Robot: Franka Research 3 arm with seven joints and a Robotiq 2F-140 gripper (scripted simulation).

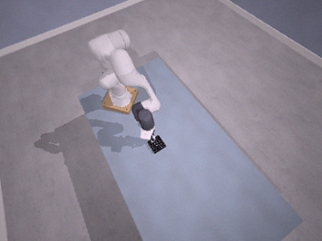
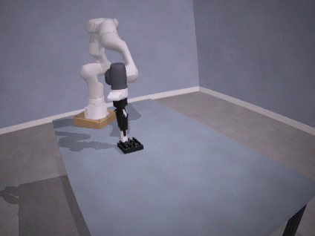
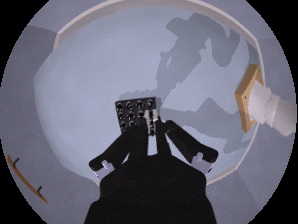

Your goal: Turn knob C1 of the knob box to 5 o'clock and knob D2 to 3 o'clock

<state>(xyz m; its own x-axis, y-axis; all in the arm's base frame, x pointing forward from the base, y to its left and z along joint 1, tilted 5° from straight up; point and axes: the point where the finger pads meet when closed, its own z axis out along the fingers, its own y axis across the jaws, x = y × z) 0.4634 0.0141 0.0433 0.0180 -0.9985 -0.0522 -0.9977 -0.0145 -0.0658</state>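
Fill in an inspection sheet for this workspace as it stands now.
Surface: blue-grey table top, shadows across it.
Job's things: black knob box standing flat on the table; knob positions too small to read.
Clutter: nothing seen.
Tool: fingers narrowed, down at a knob near the box's edge; whether it grips the knob cannot be told.
Cables: nothing seen.
Surroundings: white arm on a wooden base plate; grey floor; blue walls.

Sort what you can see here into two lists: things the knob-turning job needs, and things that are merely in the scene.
Needed for the job:
- knob box
- gripper, fingers nearly shut over the box's knobs
- table the box stands on

Merely there:
- wooden base plate under the arm
- grey floor
- blue walls
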